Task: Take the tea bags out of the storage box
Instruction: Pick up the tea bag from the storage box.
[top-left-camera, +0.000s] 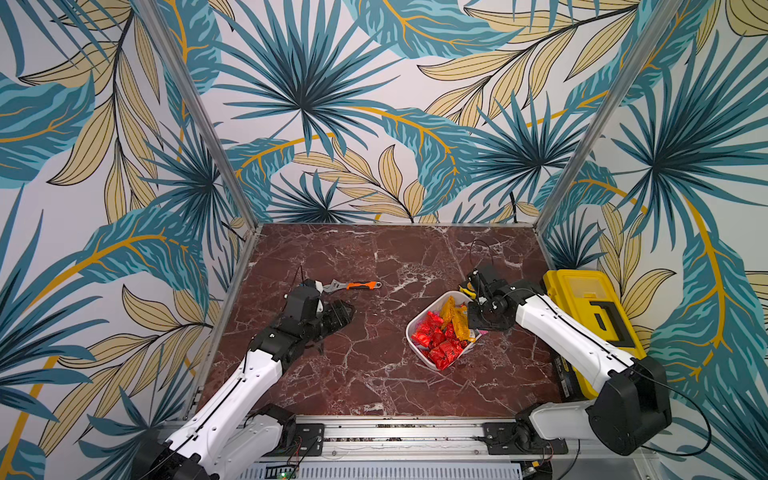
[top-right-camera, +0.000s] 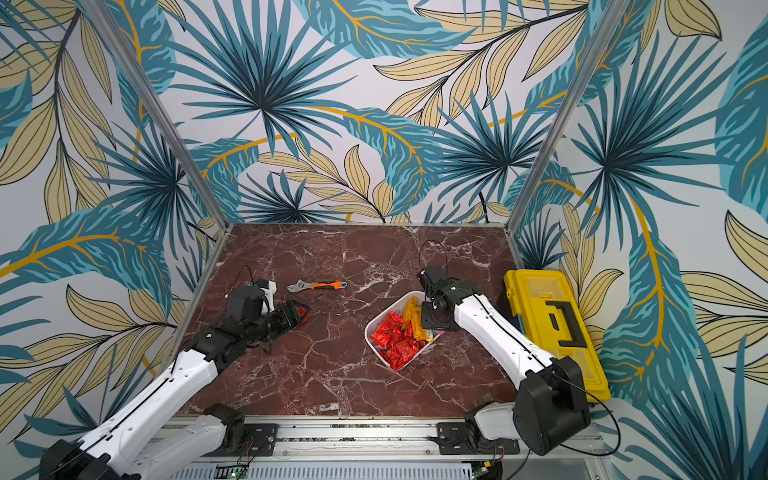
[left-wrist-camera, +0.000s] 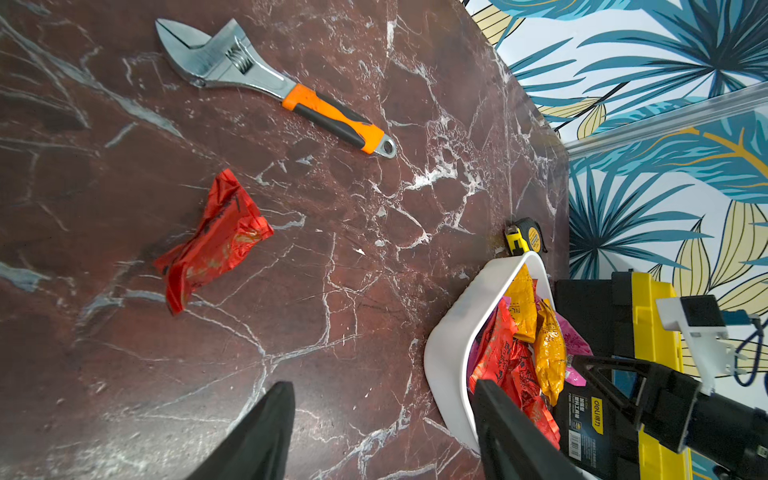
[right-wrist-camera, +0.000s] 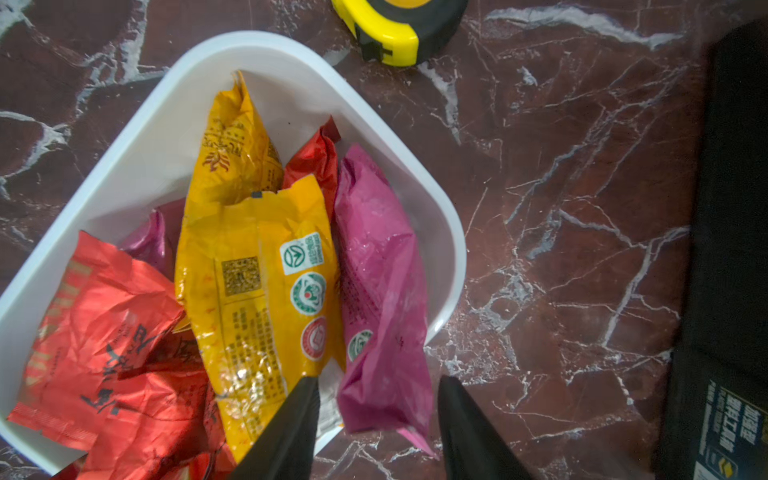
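bags: tea bags (top-left-camera: 440, 345) heaped in box (top-left-camera: 432, 306), centre-right in a top view; one red bag (left-wrist-camera: 216, 237) out on counter (left-wrist-camera: 332, 291) | handling: light, crinkly, slippery foil; pinch a flat sealed end | right pincer (right-wrist-camera: 378, 380): open, astride pink bag (right-wrist-camera: 378, 291), no grip | left pincer (left-wrist-camera: 384, 386): open, empty

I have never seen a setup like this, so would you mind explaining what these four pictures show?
Two white robot arms stand at a table. Two pictures look down from above; the other two come from cameras on the arms' wrists. A storage box holds red, yellow and pink tea bags; one red tea bag lies on the table. A wrench, a tape measure and a yellow toolbox lie nearby. The left gripper is open and empty. The right gripper is open over the box, its jaws either side of a pink tea bag; nothing is held.
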